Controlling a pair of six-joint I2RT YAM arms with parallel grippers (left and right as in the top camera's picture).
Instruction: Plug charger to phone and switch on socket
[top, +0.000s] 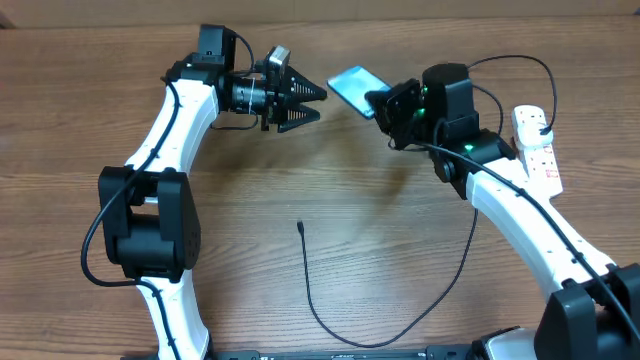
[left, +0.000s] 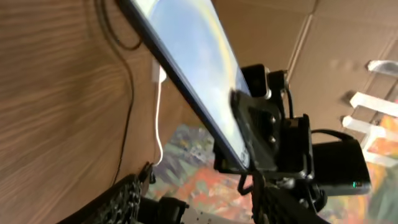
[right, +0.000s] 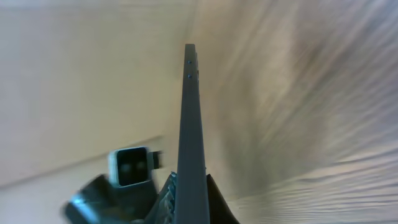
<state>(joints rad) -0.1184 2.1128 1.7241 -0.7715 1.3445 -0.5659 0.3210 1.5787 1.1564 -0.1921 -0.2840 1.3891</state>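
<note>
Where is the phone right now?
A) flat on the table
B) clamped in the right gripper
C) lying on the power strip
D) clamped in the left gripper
B: the phone is clamped in the right gripper and shows edge-on between that gripper's fingers in the right wrist view, while the left gripper is open just short of it.

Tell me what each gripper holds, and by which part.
The right gripper holds the phone by one end, pinched across its flat faces. The left gripper is open and holds nothing.
</note>
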